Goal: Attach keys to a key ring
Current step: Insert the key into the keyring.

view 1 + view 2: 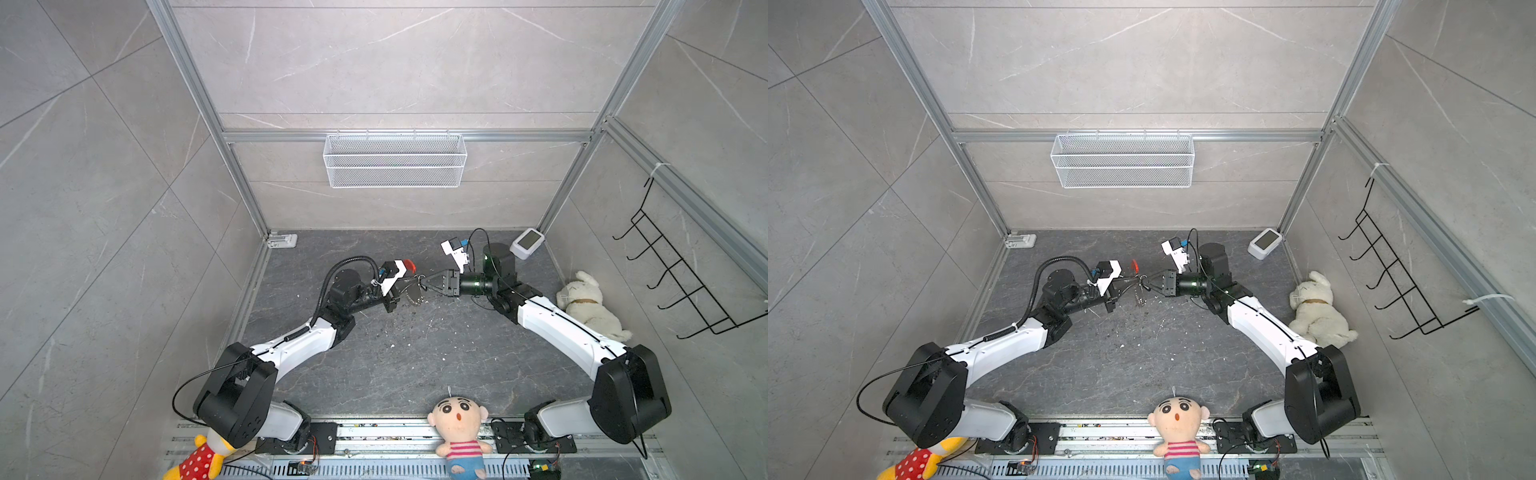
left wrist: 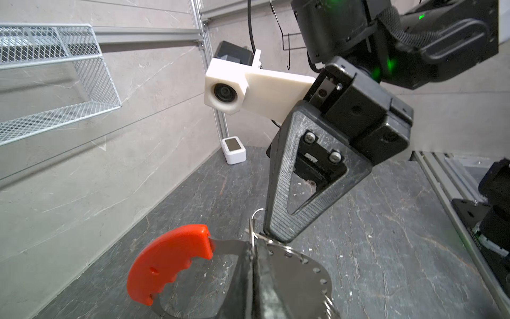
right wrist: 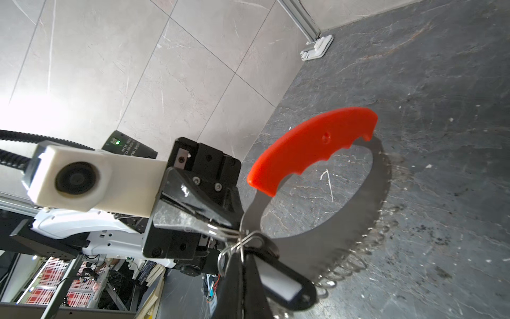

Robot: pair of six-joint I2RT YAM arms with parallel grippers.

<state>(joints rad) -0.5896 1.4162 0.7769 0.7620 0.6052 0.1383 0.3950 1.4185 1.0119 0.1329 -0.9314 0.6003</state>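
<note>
The key ring hangs above the dark floor between the two arms; its red strip (image 1: pixel 409 266) (image 1: pixel 1134 266) (image 2: pixel 168 262) (image 3: pixel 311 149) joins a grey band (image 3: pixel 331 243) fringed with small silver rings. My left gripper (image 1: pixel 411 286) (image 2: pixel 253 248) is shut on the band's edge at one small ring. My right gripper (image 1: pixel 424 285) (image 3: pixel 242 255) meets it tip to tip and is shut on the wire ring of the key. This key is a black fob with a pale centre (image 3: pixel 281 281), and it lies against the band. In the top views the fob is too small to make out.
A white wire basket (image 1: pixel 395 160) hangs on the back wall. A white device (image 1: pixel 527 243) stands in the far right corner, with a white plush dog (image 1: pixel 590 305) beside the right arm. A doll (image 1: pixel 457 424) sits on the front rail. A black hook rack (image 1: pixel 673 274) hangs on the right wall.
</note>
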